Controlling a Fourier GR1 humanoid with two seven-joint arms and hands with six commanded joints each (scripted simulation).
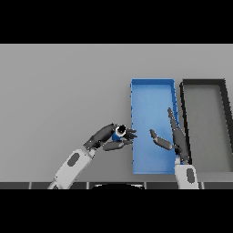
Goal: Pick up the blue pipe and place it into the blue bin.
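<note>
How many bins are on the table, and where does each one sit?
2: the blue bin right of centre, and a black bin beside it, nearer the table's right edge.

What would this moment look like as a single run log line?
left hand: shut on blue pipe, at blue bin's left edge | right hand: open, over bin | pipe: not yet in bin | black bin: right of blue bin

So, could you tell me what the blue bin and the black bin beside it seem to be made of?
The blue bin looks like moulded plastic: thin upright walls, one even matte blue, no shine. The black bin seems the same kind of plastic, with thin dark matte walls around a grey floor. Painted metal cannot be ruled out for either.
</note>
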